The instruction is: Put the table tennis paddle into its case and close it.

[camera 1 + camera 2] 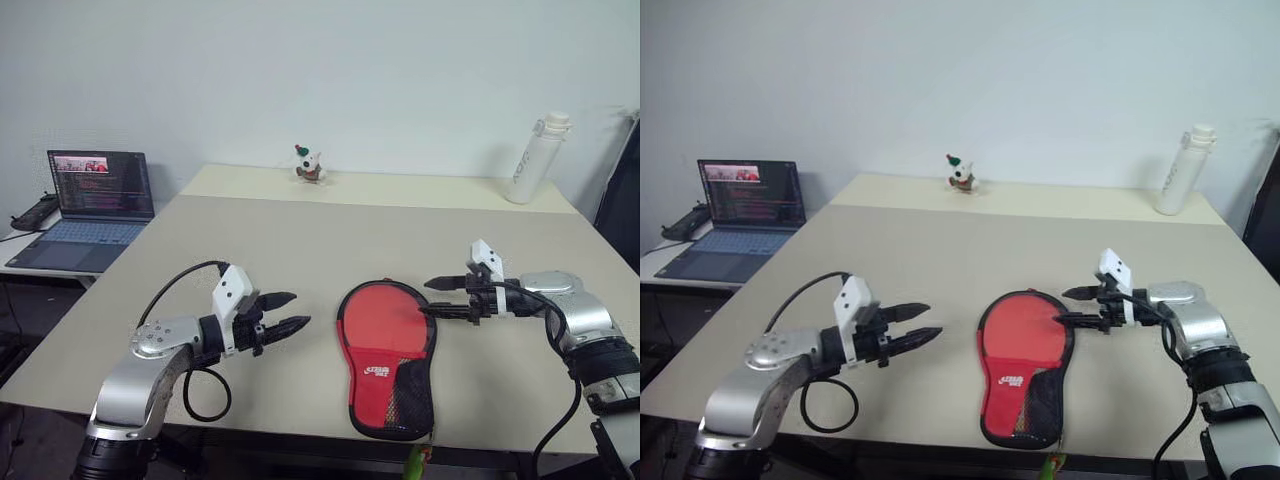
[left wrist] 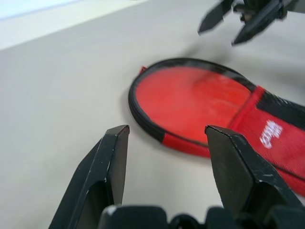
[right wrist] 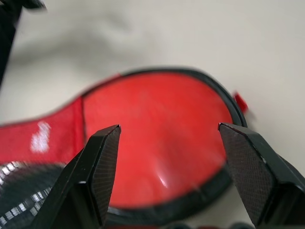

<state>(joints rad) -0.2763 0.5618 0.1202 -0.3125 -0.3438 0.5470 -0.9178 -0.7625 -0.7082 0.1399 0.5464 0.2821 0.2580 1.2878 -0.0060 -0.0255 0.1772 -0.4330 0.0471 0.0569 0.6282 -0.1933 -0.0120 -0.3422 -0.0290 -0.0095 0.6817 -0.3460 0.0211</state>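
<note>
The case (image 1: 385, 355) lies flat on the table near the front edge, red side up, its round end away from me and its black mesh and white logo end toward me. A green zipper charm (image 1: 415, 462) hangs over the table edge. The paddle is hidden or out of view. My left gripper (image 1: 300, 310) hovers open to the left of the case, pointing at it. My right gripper (image 1: 425, 297) is open at the case's upper right rim, just above it, and holds nothing. The right wrist view looks between its fingers (image 3: 102, 157) onto the case's round red face (image 3: 157, 138).
A small figurine (image 1: 310, 165) stands at the back middle of the beige table (image 1: 250, 240), and a white bottle (image 1: 535, 160) at the back right. An open laptop (image 1: 95, 205) sits on a side desk to the left.
</note>
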